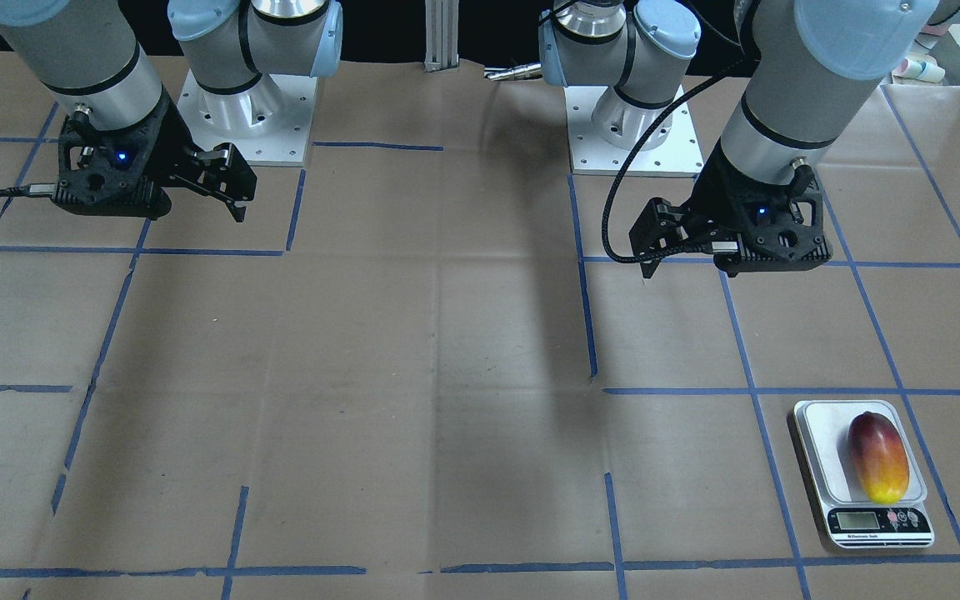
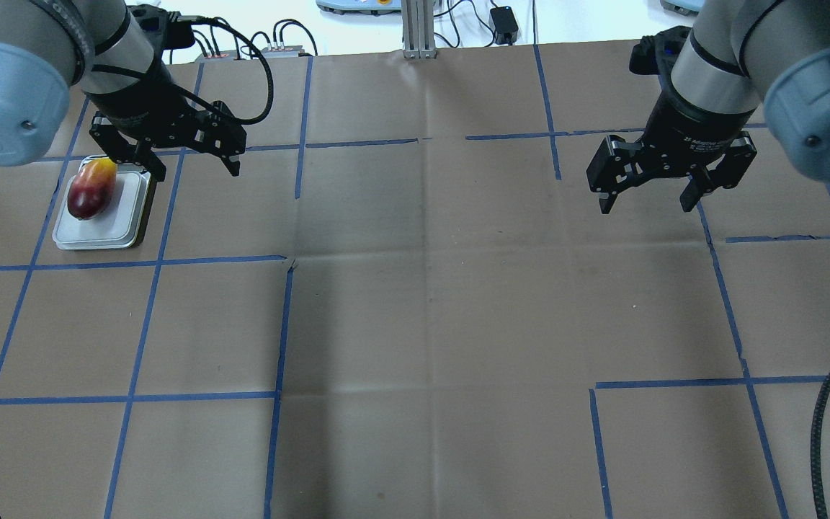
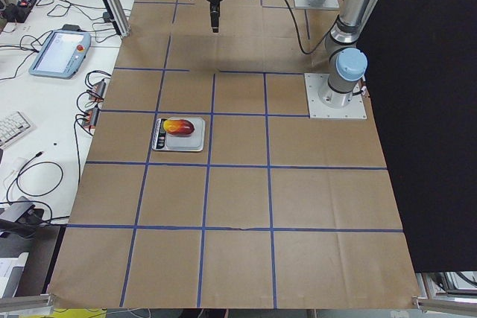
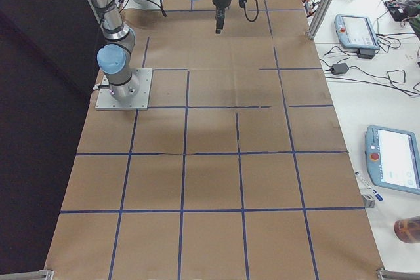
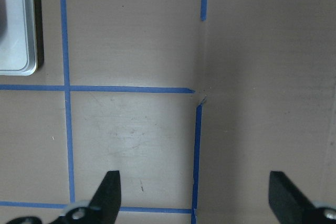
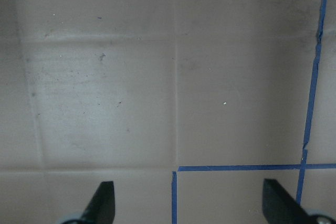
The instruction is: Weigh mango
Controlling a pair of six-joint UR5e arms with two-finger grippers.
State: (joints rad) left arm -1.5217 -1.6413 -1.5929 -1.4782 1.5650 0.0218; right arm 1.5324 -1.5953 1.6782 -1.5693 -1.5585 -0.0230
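The mango [image 1: 878,457], dark red fading to yellow, lies on the platform of a small silver scale [image 1: 822,450] with a display at its front. It also shows in the overhead view [image 2: 91,189] on the scale [image 2: 109,225], and in the exterior left view [image 3: 182,126]. My left gripper [image 2: 195,171] is open and empty, raised above the table just beside the scale; its wrist view shows the fingertips [image 5: 110,184] wide apart and the scale's corner [image 5: 16,35] at the upper left. My right gripper [image 2: 644,205] is open and empty, far from the scale.
The table is covered in brown paper [image 2: 429,303] with a grid of blue tape lines [image 2: 134,396]. The two arm bases [image 1: 247,108] stand at the robot's side. Teach pendants [image 4: 357,31] and cables lie on a white desk beyond the table's edge.
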